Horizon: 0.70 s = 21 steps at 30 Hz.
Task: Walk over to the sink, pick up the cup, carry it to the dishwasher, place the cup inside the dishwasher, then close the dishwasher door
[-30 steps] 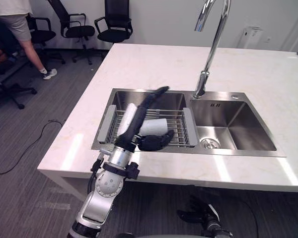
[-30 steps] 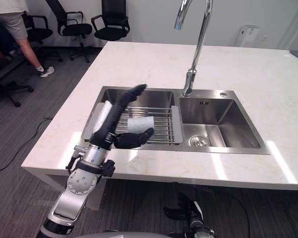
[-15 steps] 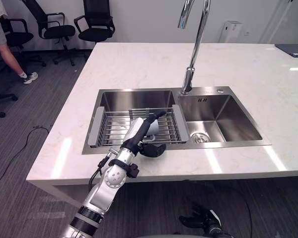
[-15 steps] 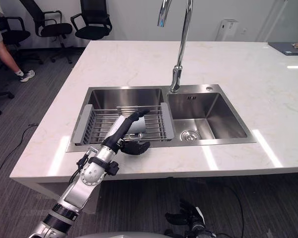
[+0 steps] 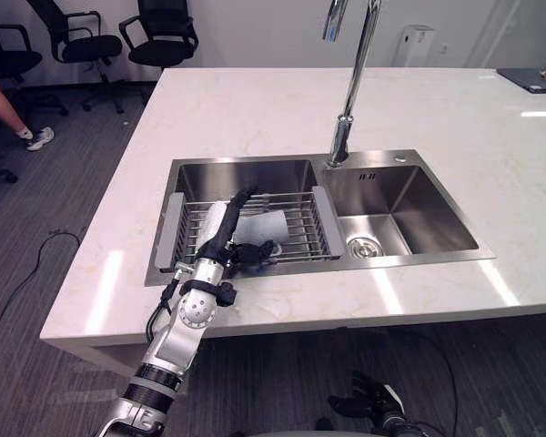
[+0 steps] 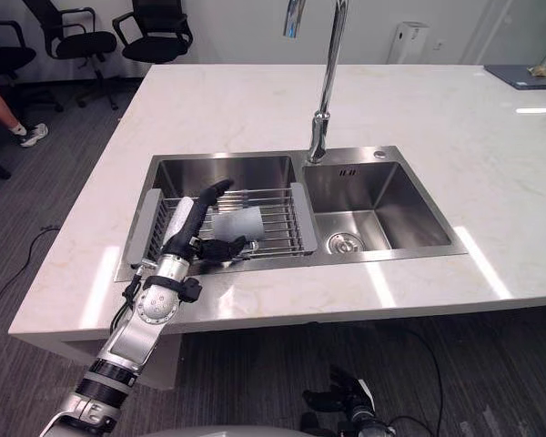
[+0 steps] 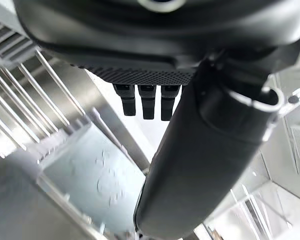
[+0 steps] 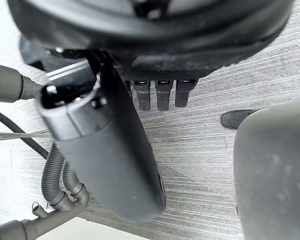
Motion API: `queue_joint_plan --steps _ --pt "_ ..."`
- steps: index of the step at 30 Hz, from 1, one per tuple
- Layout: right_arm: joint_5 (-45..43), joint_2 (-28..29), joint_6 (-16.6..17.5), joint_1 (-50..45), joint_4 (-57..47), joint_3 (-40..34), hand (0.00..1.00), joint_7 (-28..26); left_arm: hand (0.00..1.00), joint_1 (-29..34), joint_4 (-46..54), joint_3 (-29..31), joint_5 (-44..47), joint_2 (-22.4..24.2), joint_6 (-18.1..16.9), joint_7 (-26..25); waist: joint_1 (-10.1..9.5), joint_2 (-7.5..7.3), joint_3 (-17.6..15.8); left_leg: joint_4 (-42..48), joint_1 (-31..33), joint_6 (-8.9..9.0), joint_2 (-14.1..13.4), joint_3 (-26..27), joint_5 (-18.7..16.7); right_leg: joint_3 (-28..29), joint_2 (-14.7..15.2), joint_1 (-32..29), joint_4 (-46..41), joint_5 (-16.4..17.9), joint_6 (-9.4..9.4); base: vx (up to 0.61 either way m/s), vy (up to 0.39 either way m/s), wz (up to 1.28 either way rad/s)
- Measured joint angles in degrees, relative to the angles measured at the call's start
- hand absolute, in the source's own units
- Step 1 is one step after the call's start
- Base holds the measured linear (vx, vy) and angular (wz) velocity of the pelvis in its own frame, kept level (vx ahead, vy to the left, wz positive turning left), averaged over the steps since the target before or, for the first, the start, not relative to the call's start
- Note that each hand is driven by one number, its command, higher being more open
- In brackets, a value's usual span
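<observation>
A pale, opaque cup [image 5: 262, 227] lies on its side on the wire rack [image 5: 296, 241] in the left basin of the steel sink [image 5: 419, 264]. My left hand [image 5: 220, 229] reaches over the sink's front edge and rests beside the cup on its left. Its fingers [image 7: 147, 100] are straight along the rack, the thumb [image 7: 200, 165] stretches under the cup's near side, and the hand is open. The cup [image 7: 105, 175] shows just past the thumb in the left wrist view. My right hand [image 5: 371, 401] hangs low under the counter with relaxed fingers [image 8: 160, 95], holding nothing.
A tall chrome faucet [image 5: 350, 82] rises behind the divider between the basins. The right basin [image 5: 400, 214] has a drain. The white stone counter [image 5: 255, 109] surrounds the sink. Office chairs [image 5: 159, 36] and a person's leg [image 5: 5, 105] are at the back left.
The view has shifted with my approach. My left hand has dropped from above the basin down onto the rack beside the cup. The person has moved further left.
</observation>
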<state>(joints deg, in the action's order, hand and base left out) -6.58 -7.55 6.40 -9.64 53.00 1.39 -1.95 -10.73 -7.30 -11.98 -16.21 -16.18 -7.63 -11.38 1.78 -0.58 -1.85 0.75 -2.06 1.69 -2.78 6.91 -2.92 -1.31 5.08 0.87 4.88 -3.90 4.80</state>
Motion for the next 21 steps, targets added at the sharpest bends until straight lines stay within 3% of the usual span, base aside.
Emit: queue_joint_plan --steps 14,21 --pt "0.0 0.0 0.0 0.1 -0.2 0.0 0.90 0.0 0.90 -4.9 -4.9 0.2 -3.6 -1.0 3.5 0.7 1.05 -0.13 -0.1 -0.5 0.0 0.02 0.0 0.8 0.0 1.0 0.0 -0.8 0.0 -0.2 0.22 -0.03 -0.013 -0.04" --pt "0.0 0.0 0.1 0.2 -0.4 0.0 0.90 -0.1 0.90 -7.9 -5.0 0.0 -8.1 -2.8 3.6 2.2 2.07 -0.12 -0.1 -0.6 0.0 0.02 0.1 0.8 0.0 1.0 0.0 -0.9 0.0 -0.2 0.23 -0.01 -0.005 0.00"
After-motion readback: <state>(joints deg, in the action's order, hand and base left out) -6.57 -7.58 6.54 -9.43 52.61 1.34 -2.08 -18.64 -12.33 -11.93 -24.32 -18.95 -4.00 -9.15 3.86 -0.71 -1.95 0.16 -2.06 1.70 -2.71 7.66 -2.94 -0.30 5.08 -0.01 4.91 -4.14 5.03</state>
